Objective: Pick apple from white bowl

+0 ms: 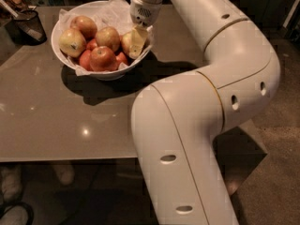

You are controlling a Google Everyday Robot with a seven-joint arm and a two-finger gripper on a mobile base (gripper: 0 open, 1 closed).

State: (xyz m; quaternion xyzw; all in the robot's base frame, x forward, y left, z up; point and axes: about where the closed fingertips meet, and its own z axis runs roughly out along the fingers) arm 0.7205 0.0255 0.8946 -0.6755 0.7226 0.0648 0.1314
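White bowl [108,72] on table [56,121], beneath claw [135,43]

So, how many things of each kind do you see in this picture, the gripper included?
Apples: at least 7 show, all in the bowl; more may be hidden
White bowl: 1
Dark mesh cup: 1
Gripper: 1, in the bowl's right side
Total: at least 10

Dim overhead light is glinting off the table [47,118] left of the gripper [135,43]. The gripper is sitting in the white bowl [107,72], which is throwing a dark shadow.

Robot's hand [136,45] low in white bowl [108,73], against right-side apple [125,41].
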